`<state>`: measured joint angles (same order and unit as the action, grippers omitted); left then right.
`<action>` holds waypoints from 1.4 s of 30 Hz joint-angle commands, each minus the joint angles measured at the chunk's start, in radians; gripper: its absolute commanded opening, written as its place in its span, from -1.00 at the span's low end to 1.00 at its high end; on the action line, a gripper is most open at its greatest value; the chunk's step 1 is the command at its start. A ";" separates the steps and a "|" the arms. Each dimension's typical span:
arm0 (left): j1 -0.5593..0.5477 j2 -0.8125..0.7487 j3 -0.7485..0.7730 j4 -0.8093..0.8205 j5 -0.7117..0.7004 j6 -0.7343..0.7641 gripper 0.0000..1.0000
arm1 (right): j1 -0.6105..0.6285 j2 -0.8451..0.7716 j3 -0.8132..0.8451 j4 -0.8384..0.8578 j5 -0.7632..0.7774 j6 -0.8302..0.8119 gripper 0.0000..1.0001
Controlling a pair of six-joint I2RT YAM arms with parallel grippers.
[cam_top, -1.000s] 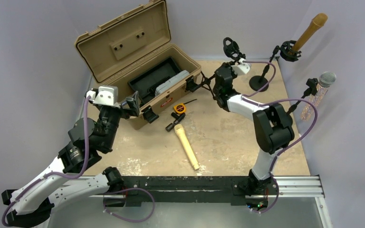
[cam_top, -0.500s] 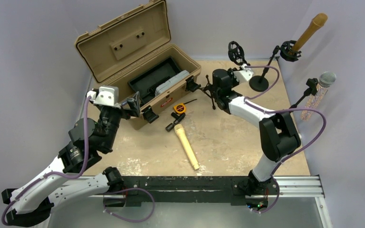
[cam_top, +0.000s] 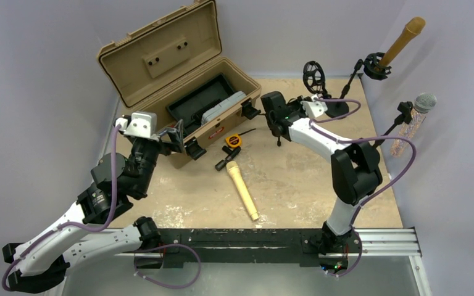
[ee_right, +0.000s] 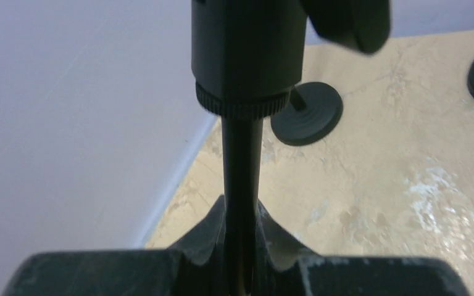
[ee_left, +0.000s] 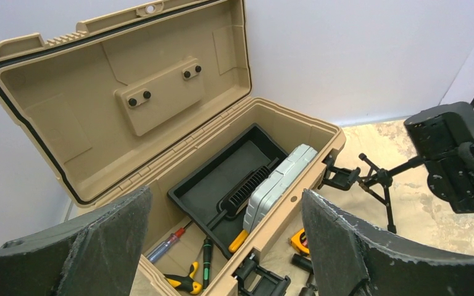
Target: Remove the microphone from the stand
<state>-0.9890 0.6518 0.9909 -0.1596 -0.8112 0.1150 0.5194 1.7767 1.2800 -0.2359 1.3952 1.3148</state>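
A gold microphone (cam_top: 242, 190) lies loose on the table's middle. My right gripper (cam_top: 305, 102) is shut on the thin black pole (ee_right: 242, 160) of a small tripod stand; its empty shock mount (cam_top: 313, 74) points to the back, and its legs (ee_left: 376, 182) show in the left wrist view. In the right wrist view the right gripper (ee_right: 242, 216) clamps the pole below a black collar (ee_right: 247, 55). A tan microphone (cam_top: 402, 40) sits in a stand at the back right. A silver-headed microphone (cam_top: 418, 111) sits in another. My left gripper (cam_top: 176, 135) is open and empty at the toolbox front.
An open tan toolbox (cam_top: 179, 80) with tools and a grey case (ee_left: 278, 185) stands at the back left. A yellow tape measure (cam_top: 232, 140) and a small black cylinder (cam_top: 222, 164) lie beside it. A round stand base (ee_right: 305, 114) rests at the back right.
My right arm has swung the tripod stand: the shock mount moved right toward the round base and the wrist moved left. The left arm has barely moved.
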 commanded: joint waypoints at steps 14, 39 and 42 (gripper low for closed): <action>-0.011 0.062 0.037 -0.003 0.037 -0.012 0.75 | -0.032 -0.183 -0.277 0.729 -0.669 -0.909 -0.86; -0.011 0.095 0.040 -0.015 0.056 -0.027 0.75 | 0.069 -0.246 -0.403 0.692 -0.502 -0.977 0.34; -0.011 0.094 0.040 -0.015 0.059 -0.029 0.75 | 0.082 -0.287 -0.423 0.679 -0.556 -0.963 0.51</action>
<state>-0.9962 0.7544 0.9966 -0.2031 -0.7597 0.0895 0.5884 1.5692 0.8757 0.4526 0.9115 0.3557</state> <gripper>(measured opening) 0.879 0.708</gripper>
